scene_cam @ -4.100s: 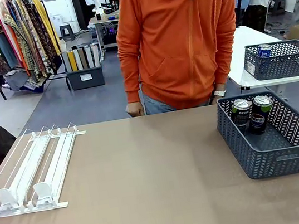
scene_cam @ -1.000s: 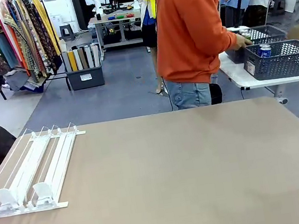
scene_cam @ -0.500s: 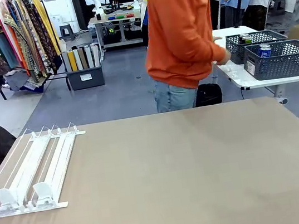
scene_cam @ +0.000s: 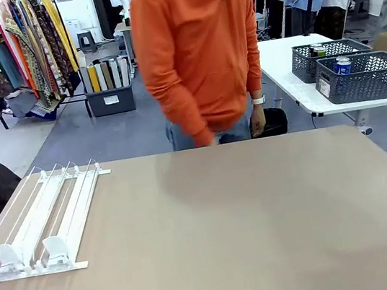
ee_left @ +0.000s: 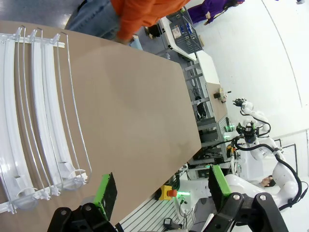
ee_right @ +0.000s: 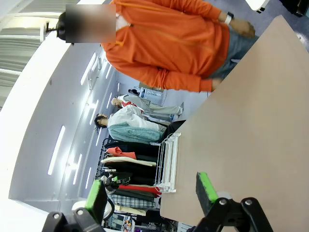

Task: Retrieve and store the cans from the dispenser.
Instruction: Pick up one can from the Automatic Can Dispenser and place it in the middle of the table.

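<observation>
Person [scene_cam: 197,49] in orange zip hoodie, jeans, wristwatch, black grippers with green pads [ee_left: 105,188]

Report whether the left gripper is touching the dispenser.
Apart. In the left wrist view the open left gripper hangs above the table, its fingers clear of the dispenser.
</observation>
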{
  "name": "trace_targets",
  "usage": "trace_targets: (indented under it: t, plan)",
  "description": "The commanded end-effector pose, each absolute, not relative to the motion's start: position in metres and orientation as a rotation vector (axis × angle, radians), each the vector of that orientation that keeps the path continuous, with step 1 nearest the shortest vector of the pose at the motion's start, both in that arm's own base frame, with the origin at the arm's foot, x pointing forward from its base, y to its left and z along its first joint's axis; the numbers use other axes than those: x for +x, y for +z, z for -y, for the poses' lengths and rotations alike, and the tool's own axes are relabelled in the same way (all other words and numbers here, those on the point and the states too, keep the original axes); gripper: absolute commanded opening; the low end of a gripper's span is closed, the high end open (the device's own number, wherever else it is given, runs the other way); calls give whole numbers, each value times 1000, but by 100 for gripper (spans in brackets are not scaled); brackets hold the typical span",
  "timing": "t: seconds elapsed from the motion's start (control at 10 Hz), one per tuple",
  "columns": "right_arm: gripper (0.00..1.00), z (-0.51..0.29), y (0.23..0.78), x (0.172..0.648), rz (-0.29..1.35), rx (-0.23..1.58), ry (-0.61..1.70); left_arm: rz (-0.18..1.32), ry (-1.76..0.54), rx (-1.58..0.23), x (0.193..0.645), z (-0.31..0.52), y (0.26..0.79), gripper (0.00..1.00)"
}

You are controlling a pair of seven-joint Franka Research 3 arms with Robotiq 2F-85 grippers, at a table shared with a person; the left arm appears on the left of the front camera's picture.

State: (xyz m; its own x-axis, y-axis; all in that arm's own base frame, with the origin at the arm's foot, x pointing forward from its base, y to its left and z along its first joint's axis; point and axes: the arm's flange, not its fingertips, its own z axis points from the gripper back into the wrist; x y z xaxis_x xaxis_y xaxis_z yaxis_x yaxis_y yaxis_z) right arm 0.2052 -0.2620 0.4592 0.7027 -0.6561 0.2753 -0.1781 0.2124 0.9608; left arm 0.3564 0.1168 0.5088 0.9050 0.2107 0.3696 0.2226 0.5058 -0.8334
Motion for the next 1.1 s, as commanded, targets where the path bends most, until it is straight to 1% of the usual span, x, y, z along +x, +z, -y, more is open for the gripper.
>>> trace_targets:
  t: [0.0, 1.0]
  plan:
    - [100, 262, 462, 209, 804, 1353, -363, 450, -8, -1049, 354, -117, 510, 100]
    - [100, 262, 462, 209, 804, 1353, -363, 450, -8, -1049, 354, -117, 510, 100]
